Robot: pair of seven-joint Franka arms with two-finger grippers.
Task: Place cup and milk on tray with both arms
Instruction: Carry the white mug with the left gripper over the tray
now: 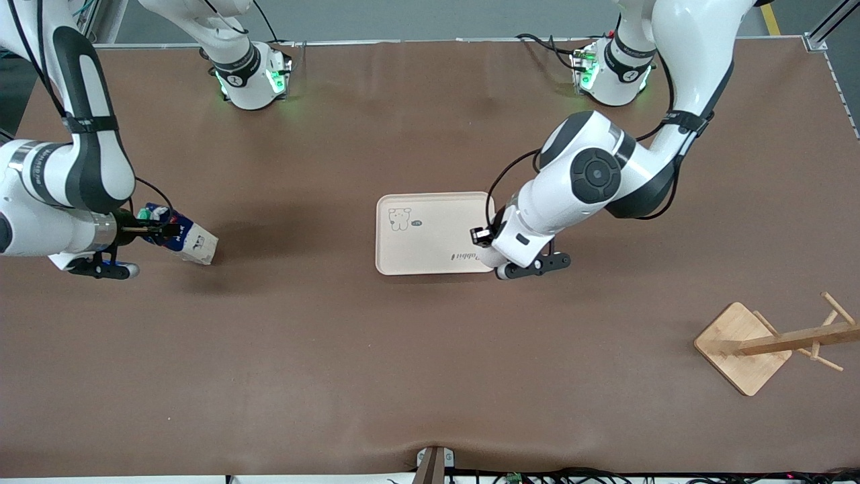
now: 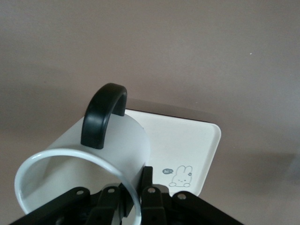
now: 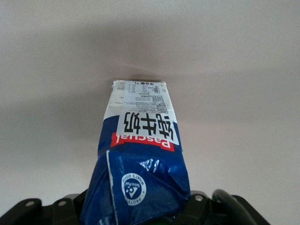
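Cup in left gripper; milk in right gripper

High front camera over table; wrist cameras close behind claws.

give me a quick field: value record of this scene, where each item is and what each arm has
left end effector: shut on the cup, over the tray's edge at the left arm's end
right end effector: closing on the milk, tilted, at the right arm's end of the table
tray: mid-table, nothing resting on it
rack: wooden, toward the left arm's end, nearer the front camera than the tray
task state: cup held, milk being gripped, neither on the tray yet
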